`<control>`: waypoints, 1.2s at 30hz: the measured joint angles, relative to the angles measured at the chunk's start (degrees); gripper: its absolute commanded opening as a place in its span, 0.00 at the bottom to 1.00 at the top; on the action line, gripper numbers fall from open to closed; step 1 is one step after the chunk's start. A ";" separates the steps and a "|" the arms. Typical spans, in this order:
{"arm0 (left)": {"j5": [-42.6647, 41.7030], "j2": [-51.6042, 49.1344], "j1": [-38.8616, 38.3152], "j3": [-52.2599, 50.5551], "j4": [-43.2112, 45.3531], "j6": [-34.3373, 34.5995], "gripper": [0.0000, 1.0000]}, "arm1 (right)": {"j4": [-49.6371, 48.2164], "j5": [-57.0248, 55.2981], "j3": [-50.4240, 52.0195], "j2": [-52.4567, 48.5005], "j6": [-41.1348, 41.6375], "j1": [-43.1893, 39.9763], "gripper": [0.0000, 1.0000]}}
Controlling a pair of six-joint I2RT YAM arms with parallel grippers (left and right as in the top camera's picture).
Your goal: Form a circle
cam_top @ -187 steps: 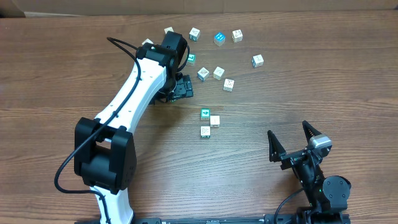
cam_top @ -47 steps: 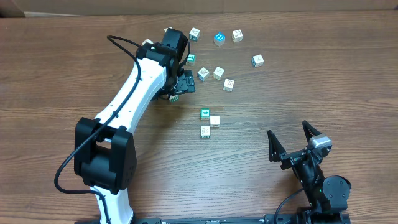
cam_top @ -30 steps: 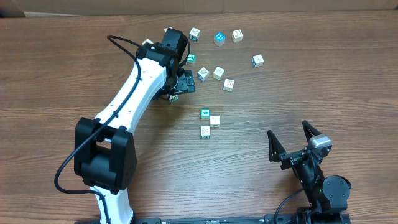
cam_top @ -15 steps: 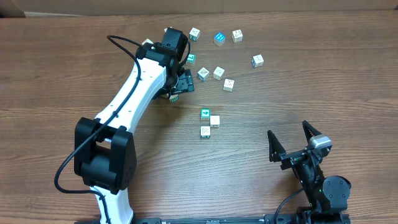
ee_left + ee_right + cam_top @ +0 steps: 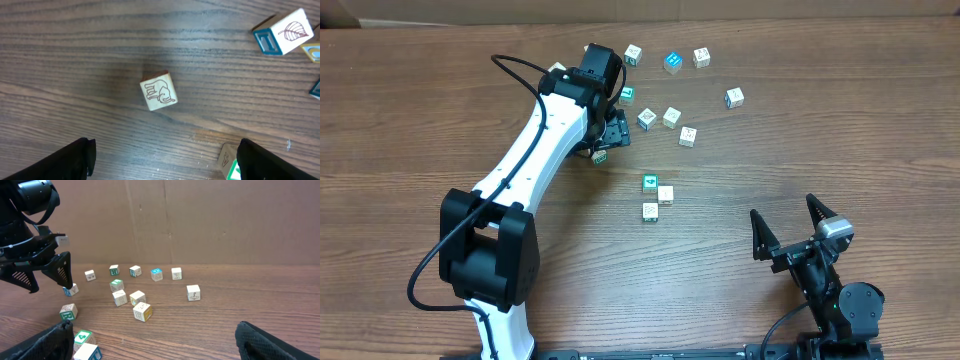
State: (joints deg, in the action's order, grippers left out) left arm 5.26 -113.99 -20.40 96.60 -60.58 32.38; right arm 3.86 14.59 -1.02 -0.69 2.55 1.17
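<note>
Small printed cubes, pale wood and teal, lie scattered and not in a circle. Some sit along the far side, such as a teal one [image 5: 672, 62]. Three sit near the middle around a green-faced cube [image 5: 649, 183]. My left gripper [image 5: 613, 132] hovers open among the far cubes, with a pale cube [image 5: 600, 155] at its near-left side. In the left wrist view an elephant cube [image 5: 159, 91] lies ahead of the open left gripper [image 5: 165, 147], untouched. My right gripper [image 5: 783, 210] stands open and empty at the near right, also seen from its own wrist [image 5: 152, 327].
A leaf-marked cube [image 5: 282, 32] sits far right in the left wrist view. A green-marked cube [image 5: 227, 161] lies close to the right finger [image 5: 280, 160]. A cardboard wall [image 5: 200, 215] backs the wooden table [image 5: 840, 150].
Since the oldest frame the left gripper has drawn back toward the far side, uncovering the pale cube by it. Over the last second it barely moves. The right arm is still.
</note>
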 measured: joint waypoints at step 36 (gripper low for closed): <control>0.57 -6.69 3.87 2.03 8.68 -3.82 0.76 | 0.04 0.02 0.00 0.00 0.02 0.00 1.00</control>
State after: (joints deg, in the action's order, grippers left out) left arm 5.82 -120.68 -16.53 98.63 -51.90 28.56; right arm 3.90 14.61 -1.02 -0.69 2.57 1.17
